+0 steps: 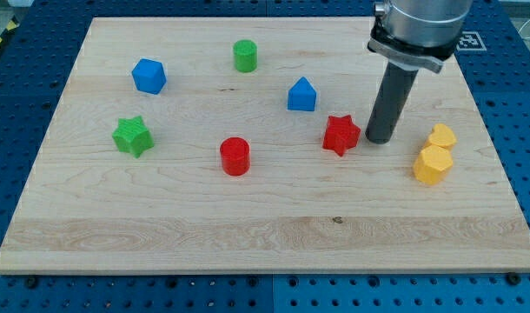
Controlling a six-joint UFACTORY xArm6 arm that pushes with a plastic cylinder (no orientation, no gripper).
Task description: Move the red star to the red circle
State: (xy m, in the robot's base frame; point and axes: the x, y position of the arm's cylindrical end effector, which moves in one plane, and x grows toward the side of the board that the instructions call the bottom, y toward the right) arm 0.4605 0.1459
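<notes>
The red star (341, 135) lies right of the board's middle. The red circle (235, 156), a short red cylinder, stands to its left and a little lower, about a hand's width away. My tip (379, 139) rests on the board just to the right of the red star, close to its right point, with a thin gap or a bare touch that I cannot tell apart. The dark rod rises from there to the arm at the view's top right.
A blue pentagon-like block (301, 95) sits above and left of the red star. A green cylinder (245, 56), a blue block (149, 76) and a green star (132, 136) lie further left. Two yellow blocks (434, 156) sit right of my tip. The wooden board (265, 235) rests on a blue pegboard.
</notes>
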